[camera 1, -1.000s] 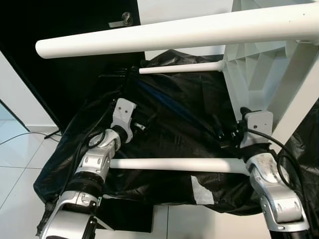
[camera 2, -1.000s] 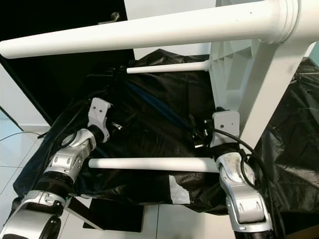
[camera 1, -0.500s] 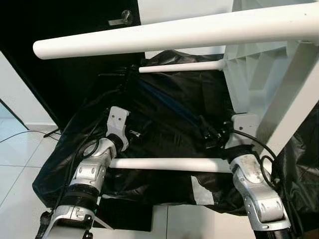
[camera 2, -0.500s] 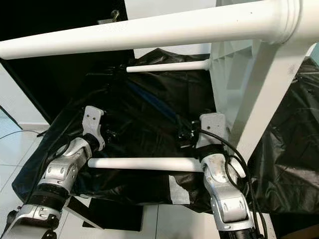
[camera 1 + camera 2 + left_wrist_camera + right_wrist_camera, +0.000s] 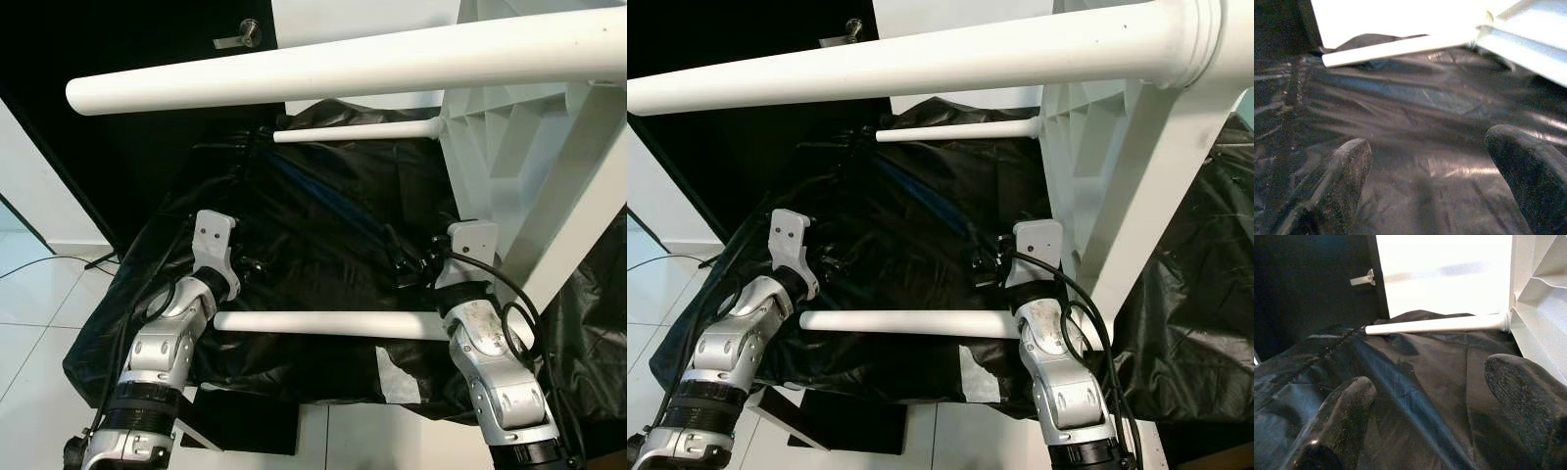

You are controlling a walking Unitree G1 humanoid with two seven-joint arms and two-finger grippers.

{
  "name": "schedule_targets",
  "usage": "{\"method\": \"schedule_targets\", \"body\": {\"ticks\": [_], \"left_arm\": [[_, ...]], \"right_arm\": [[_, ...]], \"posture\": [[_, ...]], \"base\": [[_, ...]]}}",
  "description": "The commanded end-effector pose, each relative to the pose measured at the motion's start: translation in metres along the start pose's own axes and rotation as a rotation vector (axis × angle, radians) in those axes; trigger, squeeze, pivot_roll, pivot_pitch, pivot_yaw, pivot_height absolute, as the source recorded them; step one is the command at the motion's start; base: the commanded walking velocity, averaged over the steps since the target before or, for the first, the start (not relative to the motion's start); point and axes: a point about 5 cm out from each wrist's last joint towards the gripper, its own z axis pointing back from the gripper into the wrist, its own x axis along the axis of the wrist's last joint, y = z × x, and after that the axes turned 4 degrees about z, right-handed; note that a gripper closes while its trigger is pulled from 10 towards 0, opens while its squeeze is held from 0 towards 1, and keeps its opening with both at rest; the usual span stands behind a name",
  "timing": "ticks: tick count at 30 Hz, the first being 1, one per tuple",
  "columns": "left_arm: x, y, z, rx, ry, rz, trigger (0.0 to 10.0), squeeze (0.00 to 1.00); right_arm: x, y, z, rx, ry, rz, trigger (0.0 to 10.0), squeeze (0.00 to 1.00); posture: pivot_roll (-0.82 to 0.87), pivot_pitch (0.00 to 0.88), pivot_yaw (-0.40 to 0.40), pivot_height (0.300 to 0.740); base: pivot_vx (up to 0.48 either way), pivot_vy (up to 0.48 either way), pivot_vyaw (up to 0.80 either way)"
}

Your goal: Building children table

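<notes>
A white children's table lies on its side, its ribbed underside [image 5: 490,147] at the right. Three white legs point left: a thick near one [image 5: 323,69] across the top, a far one [image 5: 353,131], and a low one [image 5: 328,324] between my forearms. Under them lies a crumpled black plastic sheet [image 5: 323,225]. My left gripper [image 5: 257,266] hovers open over the sheet, just beyond the low leg's tip. My right gripper [image 5: 407,269] is open too, just left of the underside, holding nothing. Both wrist views show spread fingers [image 5: 1347,171] [image 5: 1342,416] above the sheet.
A dark door with a metal handle [image 5: 238,39] stands behind at the left. White tiled floor [image 5: 39,333] with a thin cable [image 5: 44,262] lies left of the sheet. A grey patch [image 5: 395,374] marks the sheet's front edge.
Both arms have shifted left. The right gripper has moved away from the table's underside, the left gripper further out over the sheet. The table has not moved.
</notes>
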Motion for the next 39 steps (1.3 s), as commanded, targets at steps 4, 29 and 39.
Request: {"method": "schedule_targets", "body": {"ticks": [4,29,39], "left_arm": [[0.003,-0.001,0.009,0.063,-0.034,0.024,10.0,0.0],[-0.001,-0.001,0.015,0.028,0.013,0.006,10.0,0.0],[-0.002,0.001,0.017,0.041,0.018,0.016,10.0,0.0]], "right_arm": [[-0.002,0.006,0.0,0.056,-0.016,0.011,10.0,0.0],[-0.007,0.007,-0.002,0.047,-0.021,0.005,10.0,0.0],[-0.012,-0.003,-0.006,0.018,-0.005,0.029,10.0,0.0]], "posture": [[-0.04,0.0,0.042,0.74],[-0.03,0.0,0.03,0.74],[-0.03,0.0,0.029,0.74]], "base": [[0.0,0.0,0.0],[0.0,0.0,0.0],[0.0,0.0,0.0]]}}
